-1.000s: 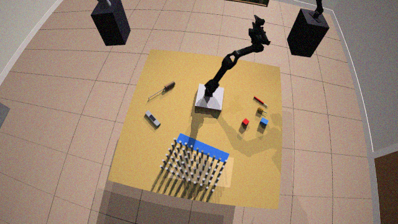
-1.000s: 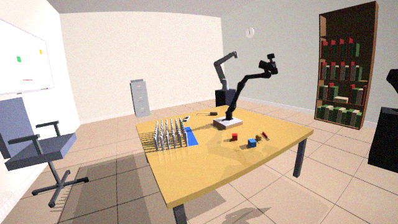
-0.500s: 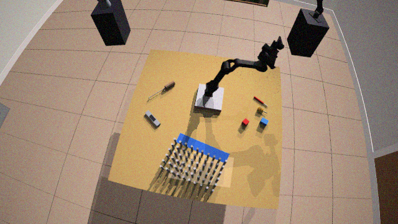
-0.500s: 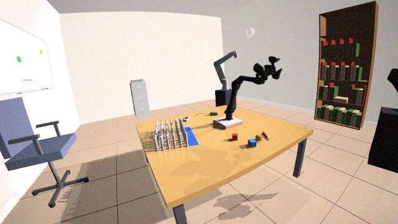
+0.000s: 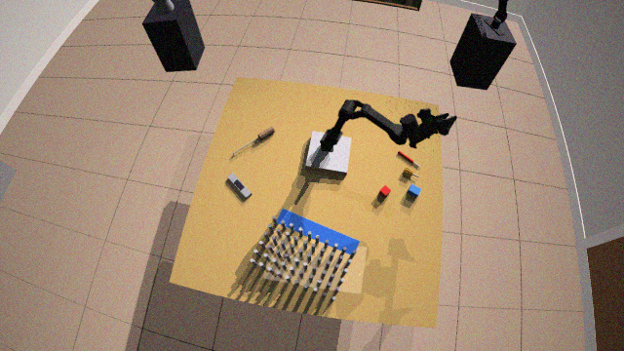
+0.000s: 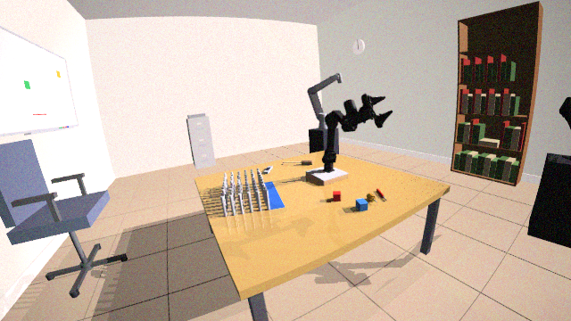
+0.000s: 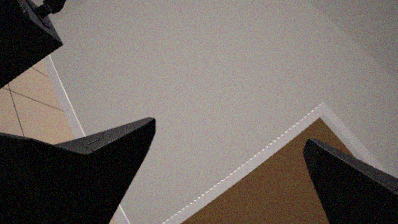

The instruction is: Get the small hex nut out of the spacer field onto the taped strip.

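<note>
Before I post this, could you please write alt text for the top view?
A black robot arm reaches over a yellow table, its open claw raised near one edge; upright metal spacers stand behind a blue strip, with tools and two blocks around.

A yellow-tan wooden table [image 5: 385,302] [image 6: 312,241] carries a flat, bright blue rectangular strip [image 5: 319,230] [image 6: 277,198], a small red cube [image 5: 385,191] [image 6: 336,196] and a small blue cube [image 5: 413,190] [image 6: 361,205]; the tiled floor [image 5: 497,205] [image 6: 473,250] is pinkish beige, with a dark line grid.
</note>
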You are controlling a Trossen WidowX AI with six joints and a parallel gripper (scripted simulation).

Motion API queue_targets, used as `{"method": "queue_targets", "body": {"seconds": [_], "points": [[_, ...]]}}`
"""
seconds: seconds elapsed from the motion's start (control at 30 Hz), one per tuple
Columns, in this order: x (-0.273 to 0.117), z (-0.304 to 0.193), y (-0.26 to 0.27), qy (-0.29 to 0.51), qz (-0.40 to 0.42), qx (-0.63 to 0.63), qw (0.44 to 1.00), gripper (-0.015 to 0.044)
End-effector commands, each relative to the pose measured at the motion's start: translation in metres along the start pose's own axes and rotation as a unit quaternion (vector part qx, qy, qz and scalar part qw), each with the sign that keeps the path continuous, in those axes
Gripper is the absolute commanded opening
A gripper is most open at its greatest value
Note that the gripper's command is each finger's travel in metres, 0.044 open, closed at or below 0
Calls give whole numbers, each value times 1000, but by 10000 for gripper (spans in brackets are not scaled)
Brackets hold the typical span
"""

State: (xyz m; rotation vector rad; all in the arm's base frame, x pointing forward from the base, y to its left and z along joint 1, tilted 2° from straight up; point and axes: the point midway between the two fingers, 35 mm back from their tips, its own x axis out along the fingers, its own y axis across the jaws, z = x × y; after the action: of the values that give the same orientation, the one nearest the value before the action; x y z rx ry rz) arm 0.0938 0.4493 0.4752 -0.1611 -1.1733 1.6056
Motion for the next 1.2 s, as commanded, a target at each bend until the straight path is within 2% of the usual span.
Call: {"method": "queue_targets", "body": {"seconds": [0.0, 0.3, 0.57, 0.87, 1.17], "points": [[-52, -45, -33, 95, -59, 13, 994, 440], [-182, -112, -82, 269, -186, 34, 944, 440], [-316, -136, -106, 402, -308, 47, 861, 440], [-471, -122, -99, 519, -446, 58, 727, 440], [-612, -70, -54, 599, -576, 63, 553, 440]]}}
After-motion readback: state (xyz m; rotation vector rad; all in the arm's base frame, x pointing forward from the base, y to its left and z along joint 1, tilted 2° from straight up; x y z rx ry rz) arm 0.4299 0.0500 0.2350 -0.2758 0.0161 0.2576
